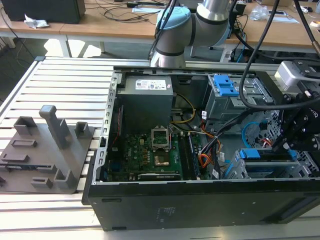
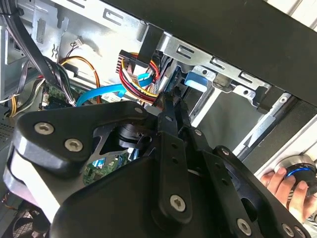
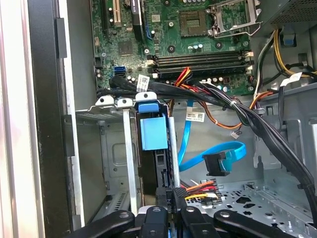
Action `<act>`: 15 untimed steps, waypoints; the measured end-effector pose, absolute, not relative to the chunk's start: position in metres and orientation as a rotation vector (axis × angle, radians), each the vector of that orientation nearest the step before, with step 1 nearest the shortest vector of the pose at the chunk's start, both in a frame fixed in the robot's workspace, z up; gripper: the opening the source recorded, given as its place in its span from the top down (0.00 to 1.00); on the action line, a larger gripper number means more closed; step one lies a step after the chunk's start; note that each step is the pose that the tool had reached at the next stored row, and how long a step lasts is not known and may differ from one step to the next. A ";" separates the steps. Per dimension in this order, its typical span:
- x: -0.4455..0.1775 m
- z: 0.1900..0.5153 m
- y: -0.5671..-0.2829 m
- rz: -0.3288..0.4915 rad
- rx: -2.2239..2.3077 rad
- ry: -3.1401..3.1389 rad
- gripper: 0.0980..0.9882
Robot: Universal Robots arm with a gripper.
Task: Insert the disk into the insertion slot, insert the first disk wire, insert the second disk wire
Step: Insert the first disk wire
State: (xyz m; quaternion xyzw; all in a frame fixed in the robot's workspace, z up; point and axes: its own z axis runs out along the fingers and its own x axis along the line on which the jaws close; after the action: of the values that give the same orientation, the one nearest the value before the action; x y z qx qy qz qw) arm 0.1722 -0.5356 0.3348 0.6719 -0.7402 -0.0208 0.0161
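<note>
The disk (image 3: 153,133), in its bright blue carrier, sits inside the insertion slot (image 3: 113,163), a low grey metal cage; in the exterior view the disk (image 1: 250,154) is at the case's lower right corner. My gripper (image 3: 171,196) is shut on the black connector of a red, yellow and black disk wire (image 3: 200,187), held against the disk's rear edge. In the second wrist view the gripper (image 2: 173,99) meets that same wire bundle (image 2: 141,74). A blue disk wire (image 3: 218,163) with its black plug hangs loose beside the disk. In the exterior view the gripper (image 1: 291,144) hovers above the slot (image 1: 240,172).
Black cable bundles (image 3: 223,101) cross above the slot. The taller cage with a blue latch (image 1: 225,85) stands behind it, and the motherboard (image 1: 150,155) lies to the exterior view's left. A grey fixture (image 1: 45,150) rests outside the case. A person's hand (image 2: 282,181) holds a control.
</note>
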 end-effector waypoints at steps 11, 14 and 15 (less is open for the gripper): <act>0.172 0.353 -0.535 -0.064 2.089 -2.301 0.84; 0.172 0.374 -0.534 -0.060 2.088 -2.300 0.93; 0.172 0.381 -0.533 -0.060 2.087 -2.300 0.99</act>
State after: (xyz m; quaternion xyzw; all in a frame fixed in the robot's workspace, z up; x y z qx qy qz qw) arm 0.1722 -0.5334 0.3814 0.6718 -0.7402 -0.0192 0.0176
